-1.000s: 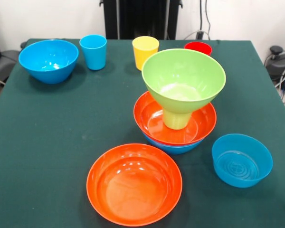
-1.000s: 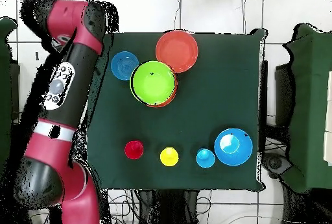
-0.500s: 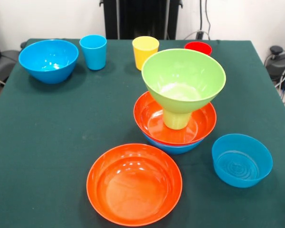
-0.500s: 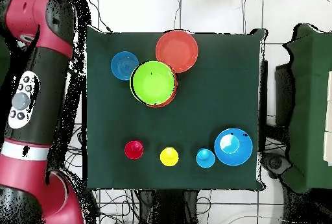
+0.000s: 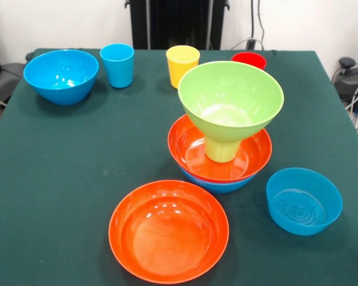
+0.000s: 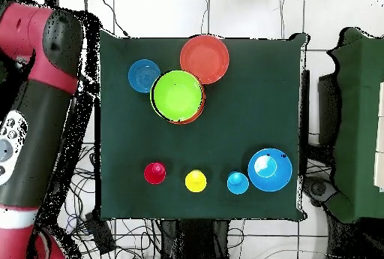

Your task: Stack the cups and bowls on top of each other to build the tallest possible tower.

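While arm [image 6: 34, 121] swings off-table: gripper unseen, state unknown.
Next pick: blue cup [image 5: 117, 65], set centred in green bowl [image 5: 231, 99].

Green-clothed table [image 5: 77, 155]: tower [image 5: 227, 128], orange bowl [image 5: 169, 230], two blue bowls [image 5: 61, 75], three cups [image 5: 182, 64].

Tower [image 5: 227, 128] mid-table [image 5: 77, 155], 3 cups [image 5: 117, 64] in row behind.

A thick robot arm [image 6: 34, 106] in glossy red with black segments, a pale grey band and a light panel of small round buttons.
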`<state>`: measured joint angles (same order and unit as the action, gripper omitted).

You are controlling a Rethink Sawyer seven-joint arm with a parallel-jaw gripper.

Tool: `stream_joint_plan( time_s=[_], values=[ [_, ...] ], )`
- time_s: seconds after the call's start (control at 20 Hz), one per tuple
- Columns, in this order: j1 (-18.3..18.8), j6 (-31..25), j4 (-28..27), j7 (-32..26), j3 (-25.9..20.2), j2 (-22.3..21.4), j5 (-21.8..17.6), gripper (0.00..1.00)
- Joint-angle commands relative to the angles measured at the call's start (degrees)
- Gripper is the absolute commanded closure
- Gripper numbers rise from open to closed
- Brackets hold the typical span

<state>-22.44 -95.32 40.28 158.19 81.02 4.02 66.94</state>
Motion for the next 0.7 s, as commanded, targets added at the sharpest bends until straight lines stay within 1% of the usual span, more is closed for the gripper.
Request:
stream_joint_plan(
  time_s=[0.05,0.1,0.2,0.25,0.3,0.35,0.4,0.45,0.5,0.55,0.65,0.7],
  values=[
    [-7.73,13.77,24.05,-15.31,-16.56,-7.06,-10.17,0.0],
    [-9.06,15.61,28.11,-15.83,-18.18,-8.31,-10.41,0.0],
    [-10.24,20.54,33.41,-17.0,-21.07,-9.74,-10.68,0.0],
    [-10.3,21.65,34.82,-17.1,-22.15,-10.44,-11.09,0.0],
    [-11.26,24.49,38.27,-17.61,-23.88,-11.72,-10.78,0.0],
    [-11.12,25.47,39.52,-17.63,-24.68,-12.61,-11.39,0.0],
    [-11.89,27.55,41.64,-17.49,-25.28,-13.54,-12.0,0.0],
    [-11.64,28.7,42.03,-17.51,-25.63,-14.22,-13.03,0.0],
    [-12.16,31.22,44.1,-17.79,-26.63,-15.3,-13.04,0.0],
    [-11.64,31.45,44.49,-17.63,-26.97,-15.99,-13.66,0.0],
    [-11.2,33.73,45.71,-17.39,-28.14,-17.45,-15.03,0.0],
    [-10.94,33.81,46.22,-16.81,-28.7,-18.25,-15.71,0.0]
  ],
)
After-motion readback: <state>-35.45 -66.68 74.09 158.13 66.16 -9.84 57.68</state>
